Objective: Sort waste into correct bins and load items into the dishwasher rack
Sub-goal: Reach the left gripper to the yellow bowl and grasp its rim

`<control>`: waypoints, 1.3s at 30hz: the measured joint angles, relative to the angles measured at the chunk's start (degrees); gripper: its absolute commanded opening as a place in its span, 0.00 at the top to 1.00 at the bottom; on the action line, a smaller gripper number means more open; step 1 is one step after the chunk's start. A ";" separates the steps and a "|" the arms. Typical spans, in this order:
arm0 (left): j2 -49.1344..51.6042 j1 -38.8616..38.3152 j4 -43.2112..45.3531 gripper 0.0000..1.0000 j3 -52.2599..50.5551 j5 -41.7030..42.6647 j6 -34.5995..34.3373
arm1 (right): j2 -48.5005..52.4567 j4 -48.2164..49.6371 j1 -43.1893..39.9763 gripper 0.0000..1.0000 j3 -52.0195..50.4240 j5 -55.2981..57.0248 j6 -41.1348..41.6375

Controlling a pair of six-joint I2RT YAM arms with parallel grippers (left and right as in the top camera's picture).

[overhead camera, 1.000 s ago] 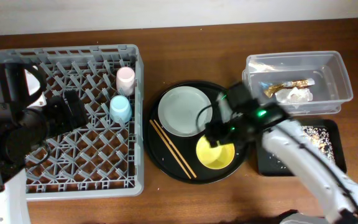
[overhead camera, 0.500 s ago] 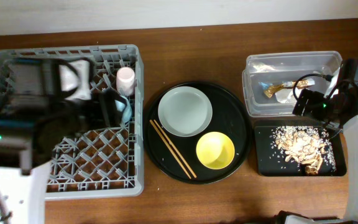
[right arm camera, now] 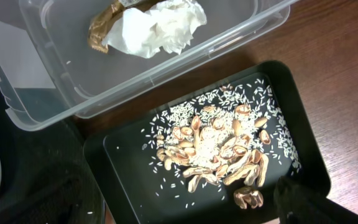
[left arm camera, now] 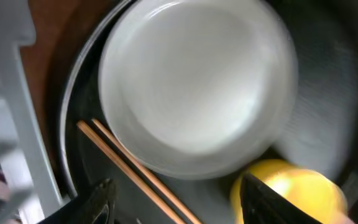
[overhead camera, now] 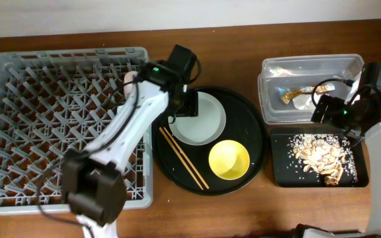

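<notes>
The left claw [left arm camera: 179,200] hangs part open, the pale plate [left arm camera: 191,87] lying flat directly beneath it, the chopsticks [left arm camera: 135,171] just beside the rim nearest the claw. The plate looks stiff, glossy and breakable — likely slippery — so pinch its raised rim, clear of the chopsticks. The right claw [overhead camera: 329,109] is open.
</notes>
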 measured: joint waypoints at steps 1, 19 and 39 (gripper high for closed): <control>2.93 0.00 0.17 0.39 0.00 -2.45 -0.09 | 0.00 -0.04 0.00 0.01 0.00 0.00 -0.04; 5.42 -8.44 -2.95 0.51 1.60 -9.62 -0.22 | 0.02 -0.04 0.00 0.01 0.00 0.00 -0.11; 3.96 -35.78 16.79 0.66 -12.28 -9.73 -0.87 | 0.02 0.00 0.00 0.01 0.00 0.00 -0.11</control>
